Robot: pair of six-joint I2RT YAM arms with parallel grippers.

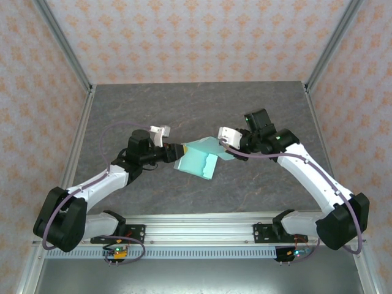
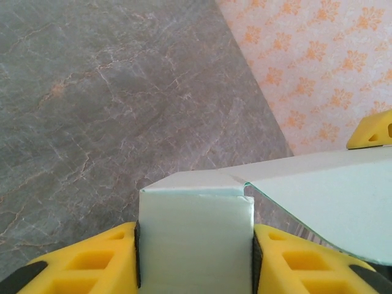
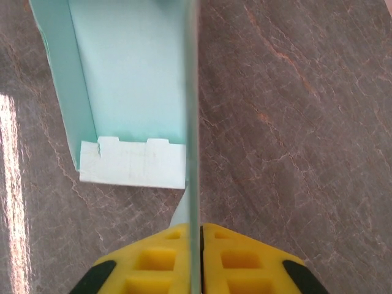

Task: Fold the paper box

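Rail (image 1: 202,231) of pale aluminium runs along the near edge of the counter (image 1: 184,110) and carries both arm bases. From it the left arm (image 1: 98,180) and the right arm (image 1: 312,177) reach inward and meet over the middle of the grey marbled surface.

Between them is the paper box (image 1: 197,160), pale mint-green card, partly folded and turned at an angle to the counter's edges. Whether its underside touches the counter cannot be told.

The left gripper (image 2: 195,245) holds the box's left end. Its yellow fingers (image 2: 92,266) press against the two sides of a folded-up section, which fills the gap between them.

The right gripper (image 3: 195,236) pinches the box from the opposite side. Its fingers are pressed together on a thin panel seen edge-on. Beyond that panel the right wrist view looks into the open inside of the box, with one raised side wall and a paler end flap (image 3: 131,162) with small notches along its top.

One fingertip of the right gripper shows at the far right of the left wrist view, above a broad mint panel.

Farthest off, a wall (image 1: 202,37) with an orange floral print closes the back of the counter.
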